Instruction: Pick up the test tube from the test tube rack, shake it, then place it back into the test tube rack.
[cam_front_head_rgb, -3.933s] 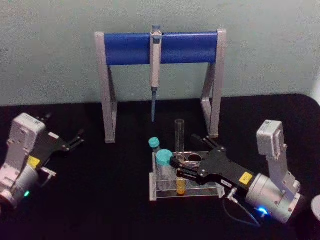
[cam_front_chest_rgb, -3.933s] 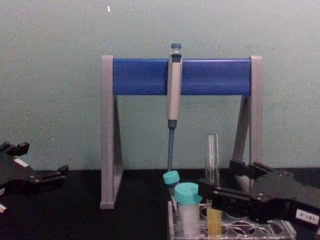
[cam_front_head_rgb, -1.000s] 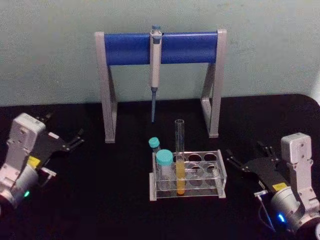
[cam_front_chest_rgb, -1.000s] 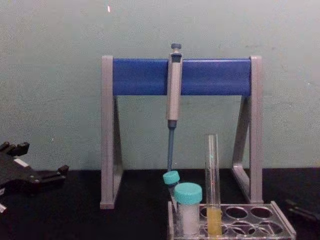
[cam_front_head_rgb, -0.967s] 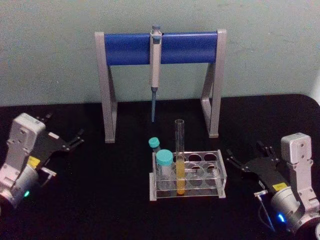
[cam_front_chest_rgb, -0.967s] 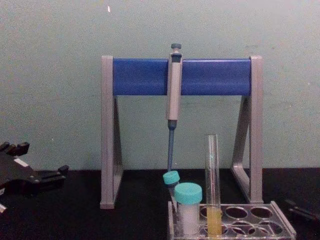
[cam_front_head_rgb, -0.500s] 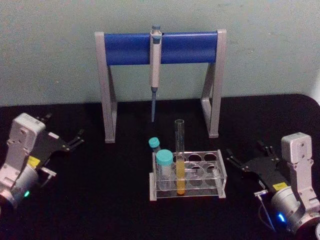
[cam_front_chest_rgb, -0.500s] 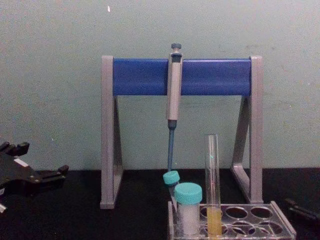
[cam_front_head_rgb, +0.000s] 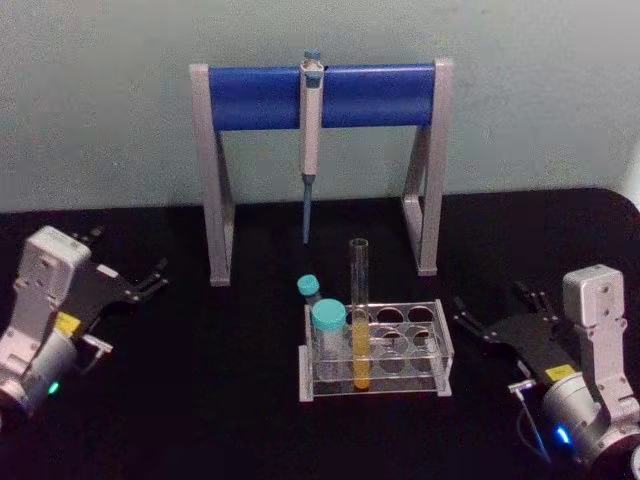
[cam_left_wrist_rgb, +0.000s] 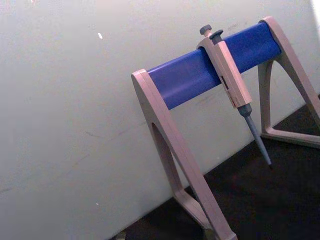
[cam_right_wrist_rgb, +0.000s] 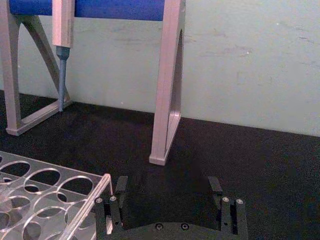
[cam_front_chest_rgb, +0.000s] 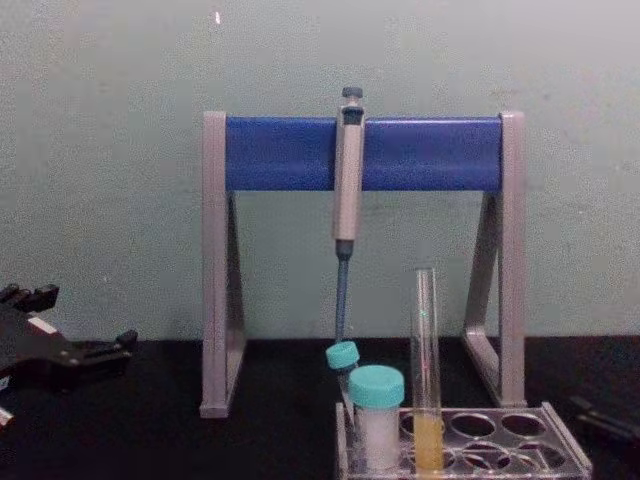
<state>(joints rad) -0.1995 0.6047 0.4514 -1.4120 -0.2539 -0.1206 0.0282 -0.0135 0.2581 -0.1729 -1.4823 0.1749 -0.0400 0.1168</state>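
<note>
While its fingers (cam_right_wrist_rgb: 227, 210) stand spread apart with nothing between them, the right gripper (cam_front_head_rgb: 497, 317) rests low over the black desk (cam_front_head_rgb: 230, 400), just to the right of the test tube rack (cam_front_head_rgb: 440, 345) and not touching it. The left gripper (cam_front_head_rgb: 138, 283) lies well apart at the desk's left side, its fingers parted wide and empty. The test tube (cam_front_head_rgb: 359, 312) stands upright in a front hole of the rack, yellow liquid in its lower part, beside two teal-capped tubes (cam_front_head_rgb: 328, 330). Behind them a grey-blue pipette (cam_front_head_rgb: 311, 140) hangs from the blue bar of the pipette stand (cam_front_head_rgb: 370, 95).
</note>
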